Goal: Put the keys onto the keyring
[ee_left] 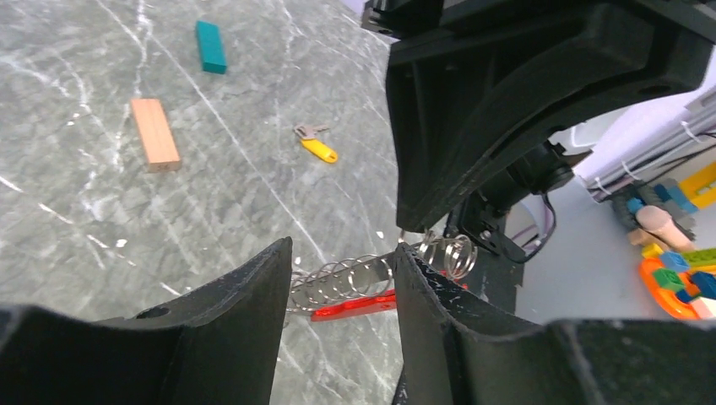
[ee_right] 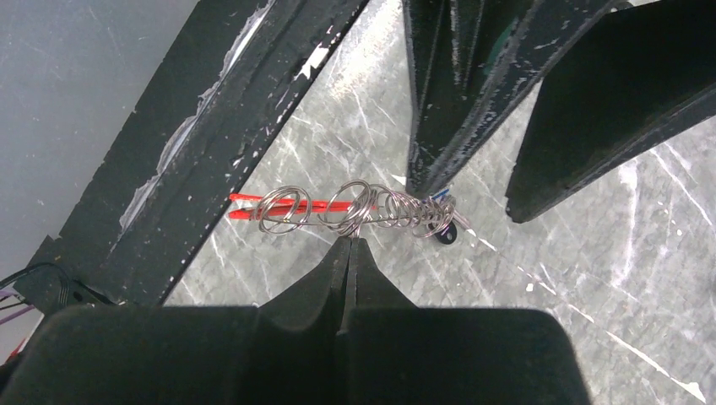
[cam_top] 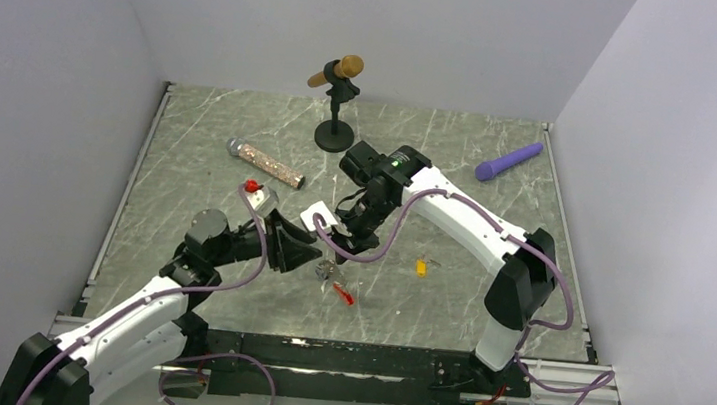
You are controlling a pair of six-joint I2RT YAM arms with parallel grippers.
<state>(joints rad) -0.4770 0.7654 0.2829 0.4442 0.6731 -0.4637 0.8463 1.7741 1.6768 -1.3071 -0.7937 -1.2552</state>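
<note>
Right tool (ee_right: 350, 246): tips together, pinching one wire loop of keyring (ee_right: 355, 211). Likely purpose: steady coil for threading.
Red fob (ee_right: 287, 205) trails at one end of coil.
Left tool (ee_left: 342, 253): tips apart, straddling coil from opposite side; contact unclear. Probable purpose: second grip to spread loop.
Yellow key (ee_left: 319, 149): flat on tabletop (ee_left: 76, 211), well apart from keyring, not yet threaded, needs fetching.

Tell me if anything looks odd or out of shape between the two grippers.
Yes: the silvery wire keyring with the red oblong plastic fob looks odd. Its loops are pulled out into a long loose coil, not a tidy ring, pinched in the shut right gripper.
</note>
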